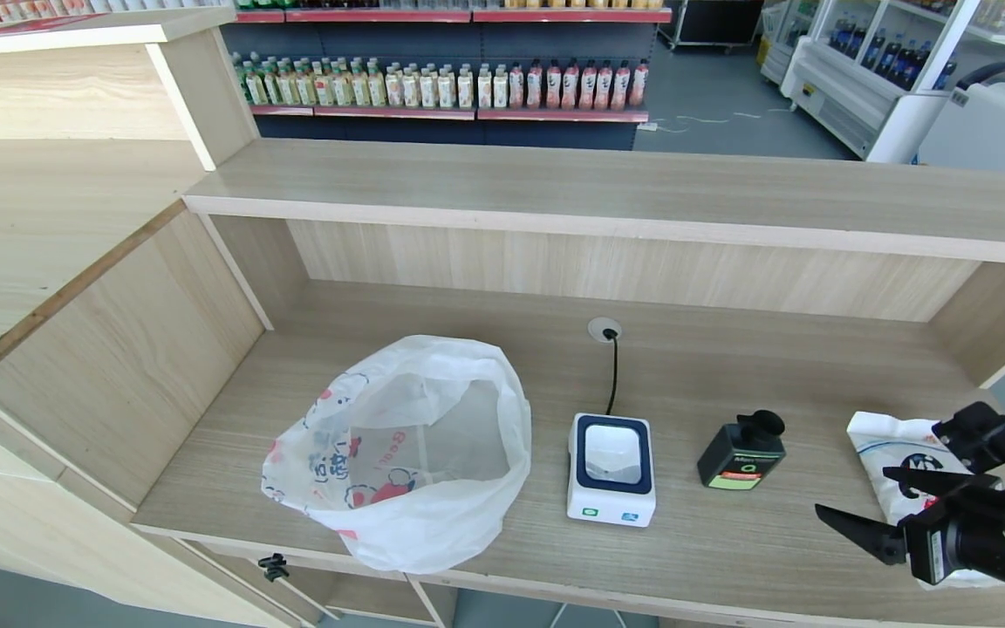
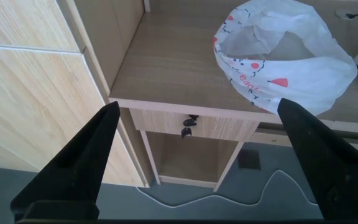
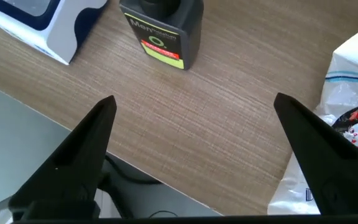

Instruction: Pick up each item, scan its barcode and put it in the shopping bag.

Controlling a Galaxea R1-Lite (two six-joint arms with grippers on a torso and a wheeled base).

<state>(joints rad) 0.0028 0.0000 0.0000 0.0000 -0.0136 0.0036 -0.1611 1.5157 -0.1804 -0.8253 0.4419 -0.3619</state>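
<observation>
at a shop checkout, we see the right tool (image 1: 851, 493) hanging released, fingers spread wide with nothing between them, over the front right of the wooden surface (image 1: 729, 541). in the right wrist view the same tool (image 3: 194, 98) hovers above bare wood, with a dark bottle (image 3: 163, 34) on one side and a white printed pouch (image 3: 347, 124) on the other.

the dark bottle (image 1: 740, 453), black-capped with a green and red label, stands just right of the scanner (image 1: 611, 467) and apart from it. the white printed pouch (image 1: 891, 445) lies at the right end of the surface, partly hidden behind the right arm. the scanner is a white box with a dark-framed window facing up. its black cable (image 1: 613, 371) runs back to a round port (image 1: 605, 329) in the surface.

the shopping bag (image 1: 406, 453), white plastic with red and dark print, sits open-mouthed left of the scanner, its lower side drooping over the front edge. we cannot tell whether anything lies inside.

the left tool (image 2: 197, 106) is also released and empty, held off the front left corner of the surface, above the floor. past it we see the shopping bag (image 2: 284, 46) and a key (image 2: 188, 124) in a drawer front under the surface.

a raised ledge (image 1: 607, 187) walls the back and a wooden panel (image 1: 119, 349) closes the left side. beyond the ledge stand shelves of bottled drinks (image 1: 441, 87) and a glass-fronted chiller (image 1: 869, 70).
</observation>
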